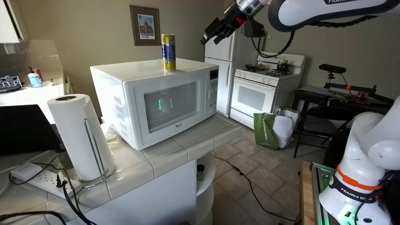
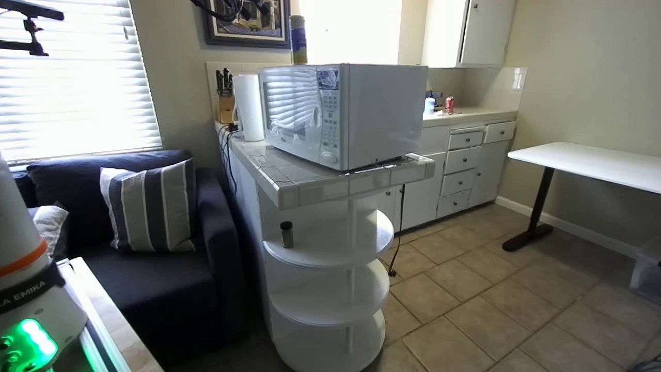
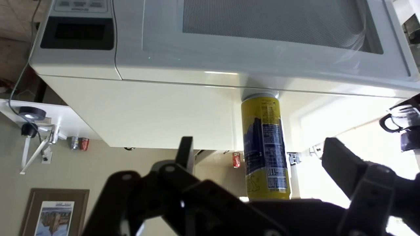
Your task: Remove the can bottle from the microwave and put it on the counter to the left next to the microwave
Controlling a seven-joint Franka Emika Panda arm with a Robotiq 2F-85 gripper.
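End effector [image 3: 260, 149], fingers [image 3: 341, 162] apart, clearest in wrist view

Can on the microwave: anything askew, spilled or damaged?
Not askew: the can bottle stands upright, with no spill or dent visible. The one odd thing is its spot on top of the microwave, close to the front edge, where a bump could perhaps tip it off.

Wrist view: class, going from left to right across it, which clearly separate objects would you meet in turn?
Brown-framed picture, central red can, yellow-and-blue drink can, black-handled clear container.
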